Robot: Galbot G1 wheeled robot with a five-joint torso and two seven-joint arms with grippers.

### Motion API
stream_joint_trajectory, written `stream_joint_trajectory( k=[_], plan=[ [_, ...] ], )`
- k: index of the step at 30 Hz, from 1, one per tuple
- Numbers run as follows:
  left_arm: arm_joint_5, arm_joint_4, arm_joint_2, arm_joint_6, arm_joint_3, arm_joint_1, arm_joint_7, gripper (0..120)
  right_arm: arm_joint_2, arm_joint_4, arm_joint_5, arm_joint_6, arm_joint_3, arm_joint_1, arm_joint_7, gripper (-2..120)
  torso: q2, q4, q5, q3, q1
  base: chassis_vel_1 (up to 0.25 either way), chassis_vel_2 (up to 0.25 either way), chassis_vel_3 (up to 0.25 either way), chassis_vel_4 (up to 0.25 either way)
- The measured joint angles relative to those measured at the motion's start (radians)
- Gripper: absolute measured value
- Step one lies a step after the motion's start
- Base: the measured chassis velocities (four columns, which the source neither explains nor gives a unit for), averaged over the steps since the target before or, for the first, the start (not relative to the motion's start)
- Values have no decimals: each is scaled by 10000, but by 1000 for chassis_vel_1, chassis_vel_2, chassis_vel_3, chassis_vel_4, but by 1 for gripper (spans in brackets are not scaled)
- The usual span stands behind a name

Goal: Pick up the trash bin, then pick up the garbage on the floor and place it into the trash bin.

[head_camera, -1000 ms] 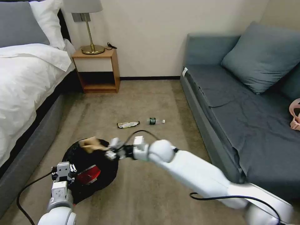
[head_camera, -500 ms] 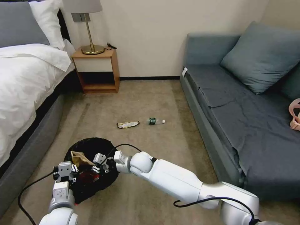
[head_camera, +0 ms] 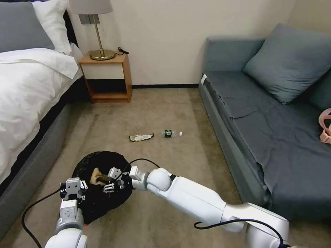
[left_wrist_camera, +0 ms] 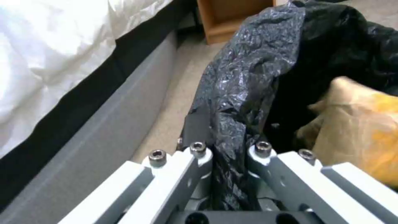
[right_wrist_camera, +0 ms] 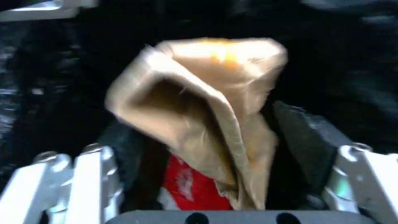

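While my left gripper (head_camera: pixel 73 187) pinches the near rim of the trash bin (head_camera: pixel 90 164), held up off the floor beside the bed (head_camera: pixel 27 89), my right gripper (head_camera: pixel 111 179) reaches over its mouth with the paper bag (head_camera: pixel 97 176); the wrapper (head_camera: pixel 141 137) and bottle (head_camera: pixel 170 133) lie farther off on the carpet.

In the left wrist view, my fingers (left_wrist_camera: pixel 195 168) are closed on the black liner (left_wrist_camera: pixel 244 81).

In the right wrist view, the fingers (right_wrist_camera: pixel 89 180) stand apart around the bag (right_wrist_camera: pixel 199 102), above a red packet (right_wrist_camera: pixel 188 186). I judge I should let it fall free, then lift straight.
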Motion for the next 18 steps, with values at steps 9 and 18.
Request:
stream_joint_trajectory(
  k=[9, 18],
  plan=[
    [-148, 44, 178, -4, -321, -82, -10, 4, -650, 842, 276, -569, 1377, -195, 1185, 99, 0, 1, 2, 0, 0, 0, 0, 0, 0],
    [-100, -57, 196, -16, -351, -108, -28, 4, -2015, 1810, 426, -832, 3623, -1548, 1975, 100, 0, 0, 4, 0, 0, 0, 0, 0, 0]
  ],
)
